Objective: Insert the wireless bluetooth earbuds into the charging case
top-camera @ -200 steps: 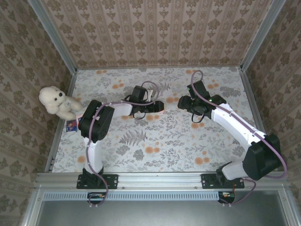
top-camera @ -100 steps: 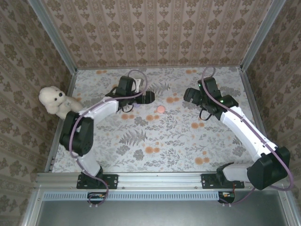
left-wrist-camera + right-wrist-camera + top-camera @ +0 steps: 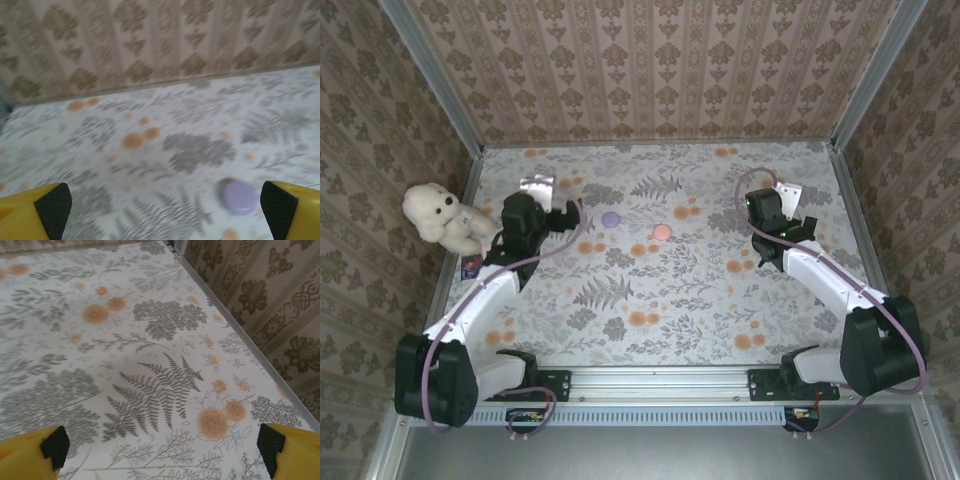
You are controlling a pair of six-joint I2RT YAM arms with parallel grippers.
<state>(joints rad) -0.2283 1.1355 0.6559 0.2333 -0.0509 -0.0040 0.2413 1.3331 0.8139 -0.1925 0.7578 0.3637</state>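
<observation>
Charging case (image 3: 239, 197) is round, lilac, smooth — left gripper (image 3: 165, 206) and right gripper (image 3: 162, 446) gape wide.

Charging case (image 3: 611, 219) on counter (image 3: 670, 300), centre-rear, just right of left gripper (image 3: 165, 212), apart. Teddy bear (image 3: 442, 217) at counter's left edge. Right gripper (image 3: 162, 447) near right edge.
</observation>
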